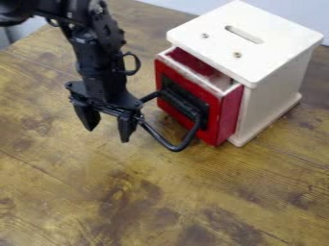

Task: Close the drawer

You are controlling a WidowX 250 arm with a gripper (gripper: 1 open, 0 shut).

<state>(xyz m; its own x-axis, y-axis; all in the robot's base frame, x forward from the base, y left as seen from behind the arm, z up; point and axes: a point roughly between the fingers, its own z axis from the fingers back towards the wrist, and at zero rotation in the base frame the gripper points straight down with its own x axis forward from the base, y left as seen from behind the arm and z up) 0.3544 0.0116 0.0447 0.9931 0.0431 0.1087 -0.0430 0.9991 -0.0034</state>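
Note:
The red drawer (211, 102) sticks only a little way out of the cream wooden cabinet (267, 60), with a narrow strip of its pale inside showing at the top. Its black wire loop handle (176, 127) hangs from the front down onto the table. My black gripper (108, 121) hovers just left of the drawer front, pointing down, its two fingers spread apart with nothing between them. The right finger (127, 128) is close to the handle loop; whether it touches is unclear.
The cabinet has a slotted top (240, 34) and stands at the back right of the wooden table (154, 202). My arm (90, 43) reaches in from the upper left.

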